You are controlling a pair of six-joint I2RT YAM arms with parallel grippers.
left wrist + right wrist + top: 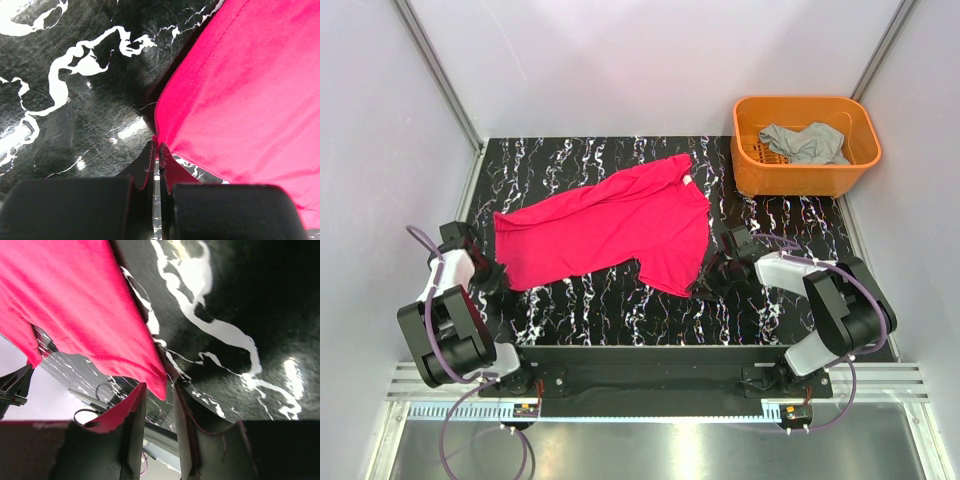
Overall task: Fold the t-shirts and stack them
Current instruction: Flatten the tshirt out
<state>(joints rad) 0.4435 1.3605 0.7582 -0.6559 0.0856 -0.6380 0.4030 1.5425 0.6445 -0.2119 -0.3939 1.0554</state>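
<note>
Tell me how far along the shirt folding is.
Done: nothing fully folded or stacked; the magenta shirt lies doubled over lengthwise. In hand: left fingers pinch its corner, right fingers stand apart at its opposite edge. Remaining: finish folding it, then fold the grey shirt crumpled in the orange basket, then stack.

A robot lab cell. Plain pale panels (380, 120) wall in the black marbled table (620, 300) on three sides; two cabled robot arms (445, 320) stand bolted at its near edge.
</note>
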